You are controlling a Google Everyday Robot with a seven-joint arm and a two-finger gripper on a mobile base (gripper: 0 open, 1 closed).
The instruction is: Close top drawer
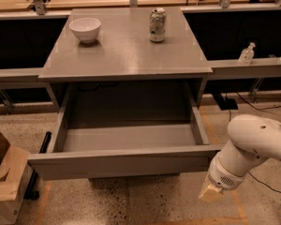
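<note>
The top drawer [126,162] is pulled far out from under the grey cabinet tabletop [126,55]. It is a wide, shallow grey box, and its inside looks empty. Its long flat front panel faces me at the lower middle. My white arm comes in at the lower right. The gripper [210,191] is at its lower end, just right of and below the drawer front's right end, pointing down at the floor. I see only a pale tip of it.
A white bowl [85,29] and a drink can [157,25] stand on the tabletop. A cardboard box [4,182] sits on the floor at the lower left. Cables [267,108] run on the floor at the right. Benches stand behind.
</note>
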